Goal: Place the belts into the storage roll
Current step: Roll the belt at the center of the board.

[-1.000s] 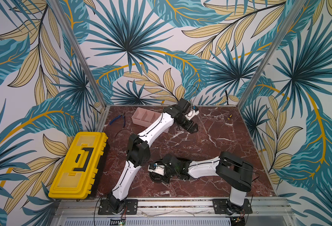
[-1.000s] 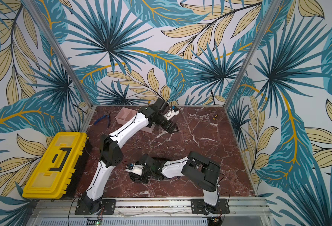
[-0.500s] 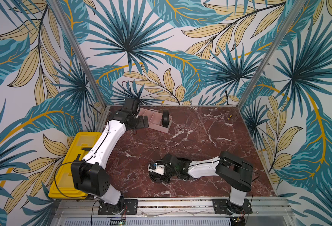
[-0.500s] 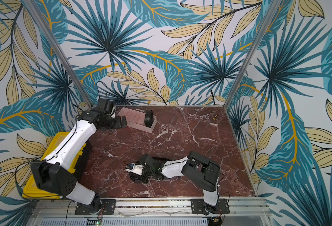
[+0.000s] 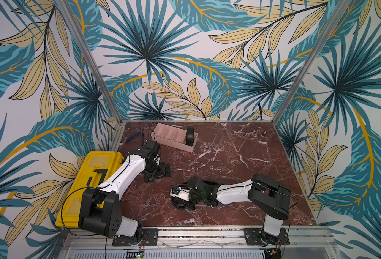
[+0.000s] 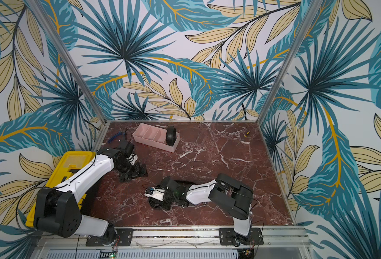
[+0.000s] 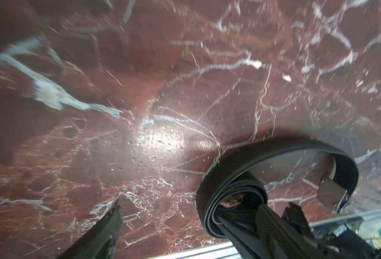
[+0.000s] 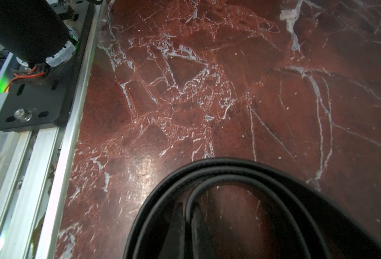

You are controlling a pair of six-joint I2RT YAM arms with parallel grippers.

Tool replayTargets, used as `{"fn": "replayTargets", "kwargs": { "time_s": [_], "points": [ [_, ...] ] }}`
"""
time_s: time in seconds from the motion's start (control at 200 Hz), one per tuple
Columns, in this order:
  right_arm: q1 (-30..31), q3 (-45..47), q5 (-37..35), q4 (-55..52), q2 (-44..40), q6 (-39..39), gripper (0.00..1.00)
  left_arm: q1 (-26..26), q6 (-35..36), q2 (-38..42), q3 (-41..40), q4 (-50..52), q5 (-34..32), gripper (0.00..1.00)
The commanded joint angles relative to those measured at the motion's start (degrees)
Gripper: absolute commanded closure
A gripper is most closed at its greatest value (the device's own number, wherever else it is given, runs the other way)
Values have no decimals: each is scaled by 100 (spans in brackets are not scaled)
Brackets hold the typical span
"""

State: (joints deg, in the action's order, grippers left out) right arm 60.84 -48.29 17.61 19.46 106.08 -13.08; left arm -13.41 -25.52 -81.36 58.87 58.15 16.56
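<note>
Right gripper [image 8: 187, 224]: shut tight on an inner strand of the loose belt [image 8: 229, 163], low over the marble tabletop [image 8: 185, 89], toward the front edge and left of its middle.
Left gripper [image 5: 157, 175]: jaws wide apart and holding nothing. It hovers near the right one, closer to the left edge.
Loose belt: a slack coil lying on the marble, with the outer turns sprung away from the pinched strand.
Stowed belt [image 5: 189, 135]: stands on edge like a wheel in the end compartment of the pink storage tray [image 5: 173, 144], the compartment farthest from the left edge.
Storage tray: sits by the far edge, toward the far left corner. Its other three compartments look bare.
Handling, my read: light, limp along its length, springy once wound, and smooth enough to slip. The buckle end is the only stiff, weighty part. I'd pinch across all the turns together, since one strand won't keep it wound.
Left wrist view only: a silver buckle [image 7: 330, 192] on the loose outer tail.
Right wrist view only: the clamped strand up close, with no buckle in sight.
Top views only: the tray and the stowed belt. There the loose coil is mostly hidden under the right wrist.
</note>
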Motion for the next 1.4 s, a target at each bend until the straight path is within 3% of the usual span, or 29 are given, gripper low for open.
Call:
{"fn": "replayTargets", "kwargs": {
  "time_s": [0.0,0.285,0.386,0.651,0.771,1.026,1.272,1.397],
  "points": [
    [-63,232,-135,-361,25,32,99,-46,348,397,-437,-657,775,5],
    [-90,240,-120,-341,-2,14,99,-421,205,-168,-1102,-1760,1510,12],
    [-96,250,-134,-348,-19,25,99,-511,130,-150,-1405,-2026,1542,21],
    [-123,326,-150,-346,-101,72,99,-759,-22,-12,-1588,-2174,1384,25],
    [-129,338,-153,-348,-105,63,99,-814,-119,80,-1666,-2168,1205,41],
    [-158,384,-160,-377,-148,33,99,-960,-351,234,-1686,-2014,1096,42],
    [-178,410,-166,-429,-193,28,99,-966,-828,876,-1733,-1505,722,30],
    [-186,421,-169,-443,-202,41,99,-1107,-959,1105,-1854,-1447,652,31]
  ]
}}
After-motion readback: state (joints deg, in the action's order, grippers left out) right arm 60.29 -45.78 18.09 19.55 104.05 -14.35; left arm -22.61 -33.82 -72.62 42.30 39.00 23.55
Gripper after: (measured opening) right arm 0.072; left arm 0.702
